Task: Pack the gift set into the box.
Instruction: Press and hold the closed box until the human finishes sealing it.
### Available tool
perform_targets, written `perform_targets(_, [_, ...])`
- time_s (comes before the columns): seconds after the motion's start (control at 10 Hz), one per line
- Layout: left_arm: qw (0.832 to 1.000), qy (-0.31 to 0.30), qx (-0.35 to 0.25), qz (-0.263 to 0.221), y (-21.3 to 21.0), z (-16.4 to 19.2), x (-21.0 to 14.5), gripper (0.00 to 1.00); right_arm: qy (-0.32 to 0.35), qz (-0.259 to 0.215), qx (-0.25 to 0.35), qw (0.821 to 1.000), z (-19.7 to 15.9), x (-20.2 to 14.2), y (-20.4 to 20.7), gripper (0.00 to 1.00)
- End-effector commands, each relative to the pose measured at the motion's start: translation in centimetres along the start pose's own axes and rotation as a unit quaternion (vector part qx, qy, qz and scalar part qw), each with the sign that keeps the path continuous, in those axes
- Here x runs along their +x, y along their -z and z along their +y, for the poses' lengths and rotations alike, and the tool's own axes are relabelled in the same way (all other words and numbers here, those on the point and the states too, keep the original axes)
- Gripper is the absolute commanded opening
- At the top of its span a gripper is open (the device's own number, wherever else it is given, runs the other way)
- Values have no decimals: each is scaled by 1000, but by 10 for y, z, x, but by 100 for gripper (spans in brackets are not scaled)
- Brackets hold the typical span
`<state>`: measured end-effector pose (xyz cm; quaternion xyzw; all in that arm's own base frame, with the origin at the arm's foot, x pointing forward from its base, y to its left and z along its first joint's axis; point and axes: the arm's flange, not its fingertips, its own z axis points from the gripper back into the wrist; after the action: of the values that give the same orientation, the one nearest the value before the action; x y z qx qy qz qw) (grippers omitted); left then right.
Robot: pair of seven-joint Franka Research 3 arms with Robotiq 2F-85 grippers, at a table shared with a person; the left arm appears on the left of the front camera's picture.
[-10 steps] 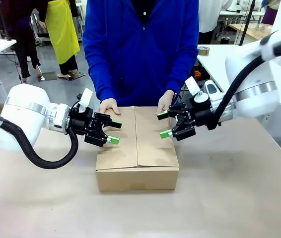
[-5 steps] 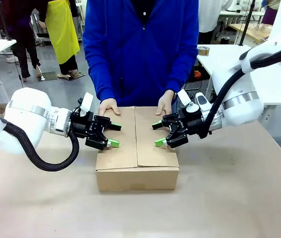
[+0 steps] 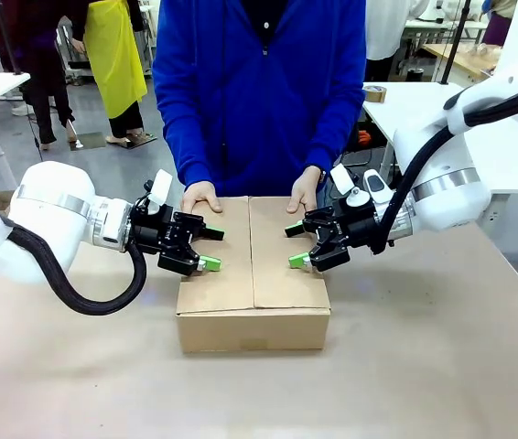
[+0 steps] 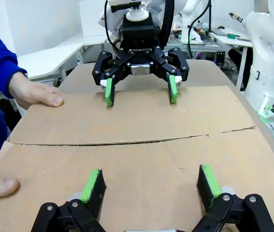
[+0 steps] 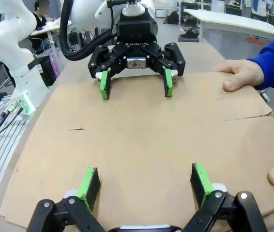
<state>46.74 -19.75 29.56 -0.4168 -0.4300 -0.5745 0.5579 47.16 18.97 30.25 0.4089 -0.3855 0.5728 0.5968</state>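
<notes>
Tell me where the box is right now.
Front view: the box sits centrally on the table, flaps closed, left gripper over its left flap, right gripper over its right flap, the person's hands on its far edge.

Over the last second the robot's right hand has come down and inward, from above the right edge of the box to low over its right flap. In the last half second it has eased back outward a touch. The left hand has sunk slightly toward the left flap, and its arm has shifted a little.
</notes>
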Motion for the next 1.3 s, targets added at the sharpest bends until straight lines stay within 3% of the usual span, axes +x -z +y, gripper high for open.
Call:
perform_targets(0.0, [1000, 2, 1, 4, 0, -1, -2, 100, 2, -1, 3, 1000, 1, -1, 2, 100])
perform_targets(1.2, [1000, 2, 1, 4, 0, -1, -2, 100, 2, -1, 3, 1000, 1, -1, 2, 100])
